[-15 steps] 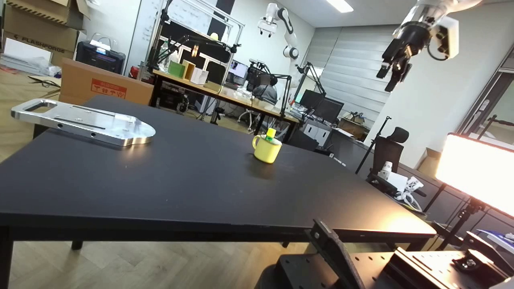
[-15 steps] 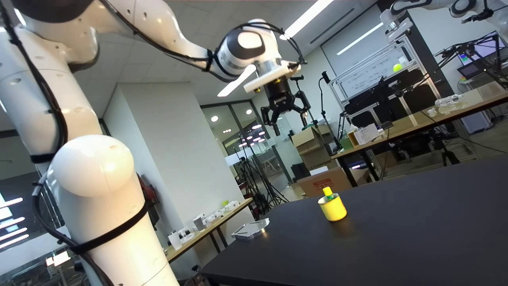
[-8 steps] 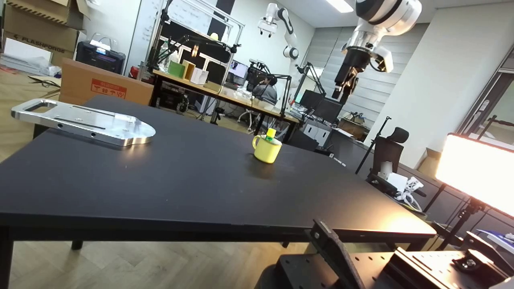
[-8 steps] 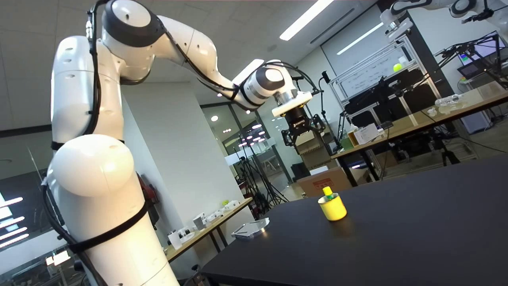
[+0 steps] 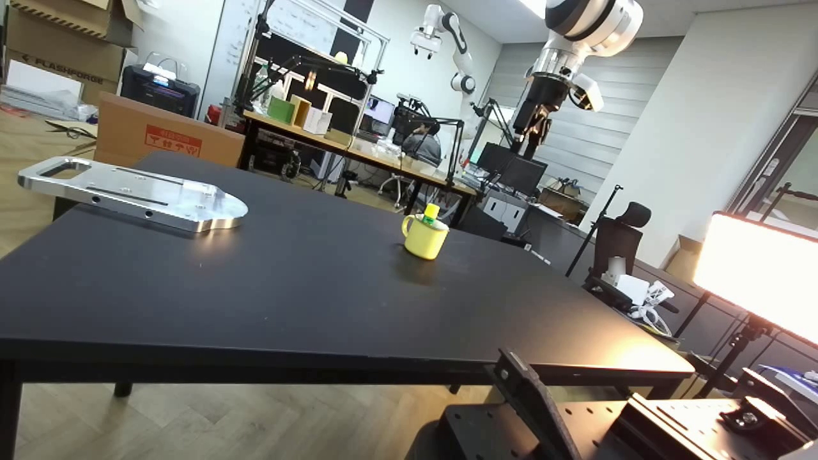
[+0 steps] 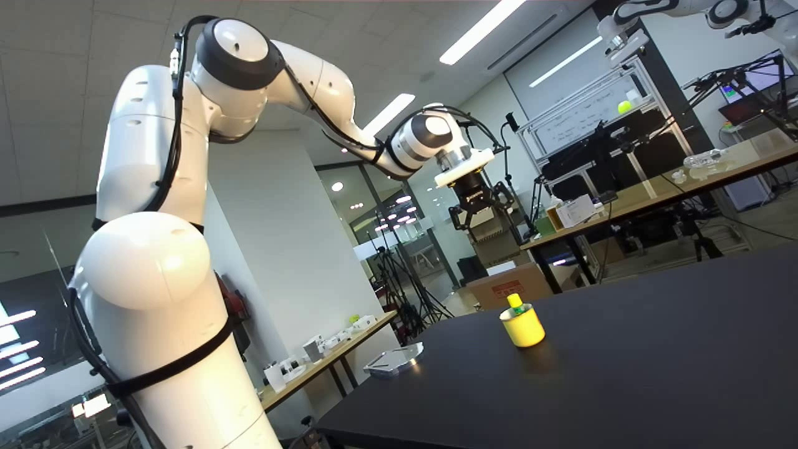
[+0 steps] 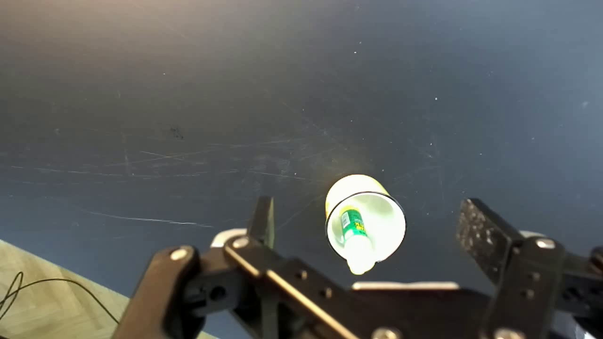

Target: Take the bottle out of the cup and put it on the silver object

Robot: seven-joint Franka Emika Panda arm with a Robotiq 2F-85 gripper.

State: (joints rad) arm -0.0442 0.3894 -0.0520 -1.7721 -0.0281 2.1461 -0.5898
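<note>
The pincer [image 7: 372, 226] swings down nearer the cup [image 6: 524, 329], jaws spread and empty; I reckon grasping the bottle [image 7: 354, 225] comes next.

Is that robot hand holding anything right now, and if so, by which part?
Nothing is held. The gripper is open and apart from the bottle, which sits in the cup.

A polished metal slab [image 5: 169, 196] overhangs one edge of the tabletop [image 5: 307, 287], satin and finely scratched; the mug [image 5: 424, 241] looks smooth, the bottle [image 7: 355, 229] plastic, one finger pad [image 7: 481, 233] scuffed.
</note>
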